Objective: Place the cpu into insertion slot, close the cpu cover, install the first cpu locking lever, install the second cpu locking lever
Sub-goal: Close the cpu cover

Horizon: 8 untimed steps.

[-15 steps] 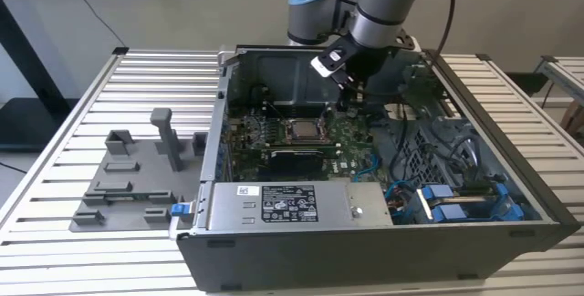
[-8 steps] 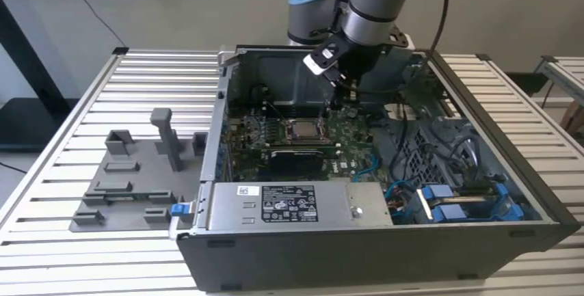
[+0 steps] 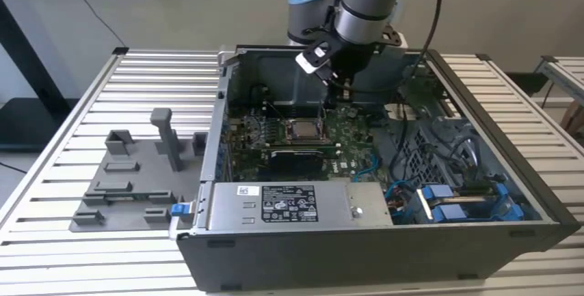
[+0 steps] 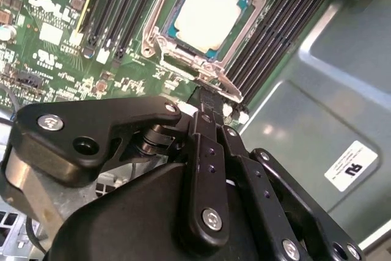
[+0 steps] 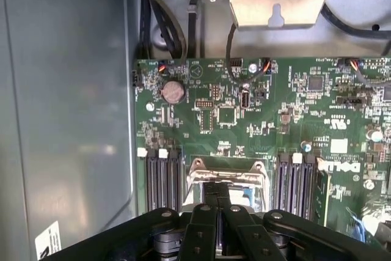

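The cpu, a square chip with a pale metal top, lies flat in the insertion slot on the green board. The silver cpu cover is raised, with the chip lying uncovered. My gripper is shut, its dark fingertips pressed together with nothing visible between them. The tips sit at the socket's edge, beside a thin metal lever that runs along that side. In the exterior view the gripper hangs just behind the cpu, inside the open case.
Black memory slots flank the socket on both sides. The case's grey wall stands close by. Cables and blue connectors fill the exterior view's right. A grey fixture plate lies on the slatted table at the exterior view's left.
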### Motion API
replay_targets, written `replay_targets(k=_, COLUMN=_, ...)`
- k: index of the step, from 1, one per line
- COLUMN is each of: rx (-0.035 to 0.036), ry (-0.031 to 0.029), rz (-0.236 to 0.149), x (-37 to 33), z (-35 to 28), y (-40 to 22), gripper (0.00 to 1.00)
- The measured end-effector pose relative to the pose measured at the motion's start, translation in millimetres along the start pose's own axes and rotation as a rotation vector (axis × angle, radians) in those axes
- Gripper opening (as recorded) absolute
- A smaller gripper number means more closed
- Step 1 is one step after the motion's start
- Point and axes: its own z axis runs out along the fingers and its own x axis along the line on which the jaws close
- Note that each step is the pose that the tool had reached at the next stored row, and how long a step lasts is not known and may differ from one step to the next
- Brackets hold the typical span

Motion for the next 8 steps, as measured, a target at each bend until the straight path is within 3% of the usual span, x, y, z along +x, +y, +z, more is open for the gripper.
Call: replay_targets(k=8, rx=0.0000, ry=0.0001, rz=0.000, x=0.5, z=-3.3, y=-4.7, gripper=0.11)
